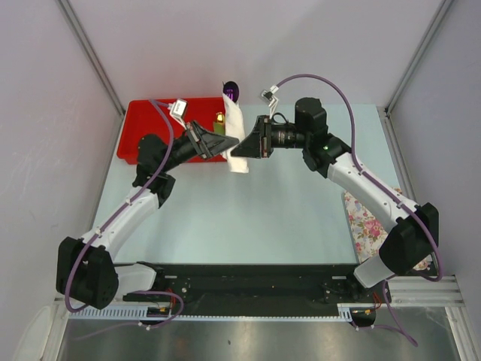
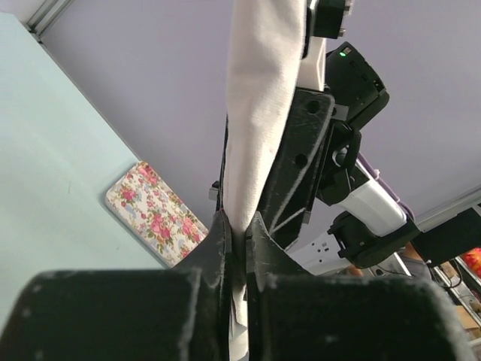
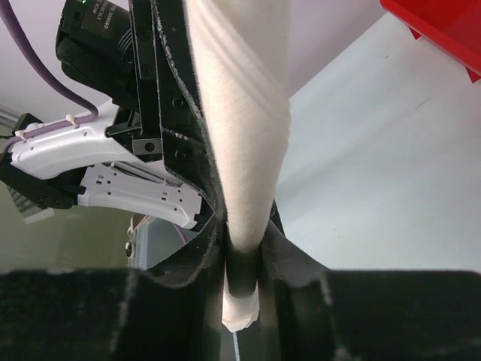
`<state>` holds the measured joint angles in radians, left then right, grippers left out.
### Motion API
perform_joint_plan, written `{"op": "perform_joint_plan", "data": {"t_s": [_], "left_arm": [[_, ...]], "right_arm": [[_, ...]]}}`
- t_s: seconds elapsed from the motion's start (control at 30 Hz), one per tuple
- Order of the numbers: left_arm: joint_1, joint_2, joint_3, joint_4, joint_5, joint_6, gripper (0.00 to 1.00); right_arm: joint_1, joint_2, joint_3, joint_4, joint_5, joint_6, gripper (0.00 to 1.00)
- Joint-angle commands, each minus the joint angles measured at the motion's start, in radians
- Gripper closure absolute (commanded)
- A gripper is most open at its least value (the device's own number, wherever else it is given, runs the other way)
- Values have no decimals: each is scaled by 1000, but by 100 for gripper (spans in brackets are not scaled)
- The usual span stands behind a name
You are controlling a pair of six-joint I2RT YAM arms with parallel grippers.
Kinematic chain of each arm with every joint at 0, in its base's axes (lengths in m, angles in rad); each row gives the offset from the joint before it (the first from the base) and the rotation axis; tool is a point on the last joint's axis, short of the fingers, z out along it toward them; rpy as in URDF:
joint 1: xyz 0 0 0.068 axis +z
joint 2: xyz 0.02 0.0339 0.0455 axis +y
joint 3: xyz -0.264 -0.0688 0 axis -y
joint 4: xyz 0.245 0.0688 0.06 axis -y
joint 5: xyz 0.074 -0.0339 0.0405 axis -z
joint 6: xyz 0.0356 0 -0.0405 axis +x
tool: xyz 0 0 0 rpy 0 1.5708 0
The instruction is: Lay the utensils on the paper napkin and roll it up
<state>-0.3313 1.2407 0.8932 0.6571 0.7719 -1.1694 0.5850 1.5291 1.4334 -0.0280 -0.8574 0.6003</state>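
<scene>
Paper napkin (image 1: pixel 236 129) rolled, held above surface (image 1: pixel 255 218), far centre, beside red tray (image 1: pixel 143 124). Left end effector (image 2: pixel 237 226) clenched on roll; right end effector (image 3: pixel 242 244) grasping it opposite. Judged: opposed pinch prevents unwinding. Spoon (image 1: pixel 231 92) protrudes at far end.

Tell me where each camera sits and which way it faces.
Top external: above, behind the robot, facing down at the pale table; left arm, right arm show.
Left wrist: on left arm, facing the rolled white paper napkin; left gripper shows.
Right wrist: on right arm, facing same roll; right gripper shows.
Shared: both wrist views show the napkin pinched.
</scene>
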Motion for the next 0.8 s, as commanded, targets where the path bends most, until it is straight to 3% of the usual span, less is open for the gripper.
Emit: {"op": "perform_joint_plan", "data": {"t_s": [0.0, 0.1, 0.17, 0.27, 0.3, 0.5, 0.77], "left_arm": [[35, -6, 27, -31, 4, 37, 100], [60, 5, 46, -66, 23, 83, 100], [69, 16, 78, -102, 32, 125, 100], [90, 71, 151, -239, 49, 276, 100], [112, 91, 165, -282, 49, 334, 100], [198, 296, 377, -485, 34, 604, 100], [264, 587, 587, -490, -37, 731, 100]], "right_arm": [[-10, -12, 16, 31, -15, -48, 62], [-31, -21, 13, -12, -14, -65, 38], [-53, -24, 13, -32, -14, -73, 30], [-88, -23, 18, -69, -8, -92, 12], [-97, -23, 21, -76, -6, -100, 1], [-165, -17, 24, -165, -9, -175, 0], [-195, 5, 16, -257, -28, -252, 0]]}}
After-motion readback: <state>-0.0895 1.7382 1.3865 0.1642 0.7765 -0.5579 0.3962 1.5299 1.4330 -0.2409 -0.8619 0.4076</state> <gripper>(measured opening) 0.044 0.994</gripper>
